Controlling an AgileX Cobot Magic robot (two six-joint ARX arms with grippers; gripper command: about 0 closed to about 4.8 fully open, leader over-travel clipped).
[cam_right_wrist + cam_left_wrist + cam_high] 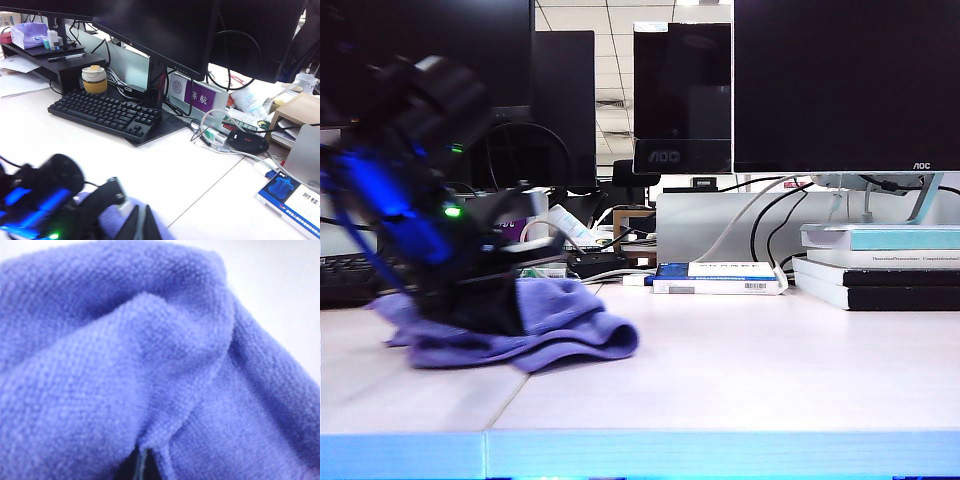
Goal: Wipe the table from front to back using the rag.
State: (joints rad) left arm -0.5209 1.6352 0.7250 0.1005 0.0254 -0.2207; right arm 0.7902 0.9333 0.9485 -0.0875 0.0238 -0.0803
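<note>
A: Nearest us, what sits on the counter [740, 390]?

B: Bare pale surface up to the blue front edge, then the rag [560, 325] on the left side, bunched into soft folds, its right end rolled over on itself. The left gripper [485, 300] is pressed down into it; its jaws are closed, and the left wrist view shows a fold of rag [150, 365] gathered right at their tips, so I judge it pinched there.

A: How will the cloth behave?

B: Light, limp terry. It should drag easily but will bunch and ride up rather than stay spread. A hold near the middle of the heap, with downward pressure, would keep more of it flat on the counter than a pinch at the hem.

A: And the right gripper?

B: Its jaws are closed on nothing. Its wrist camera looks down on the left arm [45, 200] from the side.

A: What lies farther back?

B: A black keyboard [107, 114] behind the rag, a yellow cup [94, 80] beyond that, loose cables [760, 225], a blue-and-white box [720, 277], stacked books [880, 265] on the right and monitors [840, 85] at the rear. The keyboard and cables would stop a backward stroke first.
</note>
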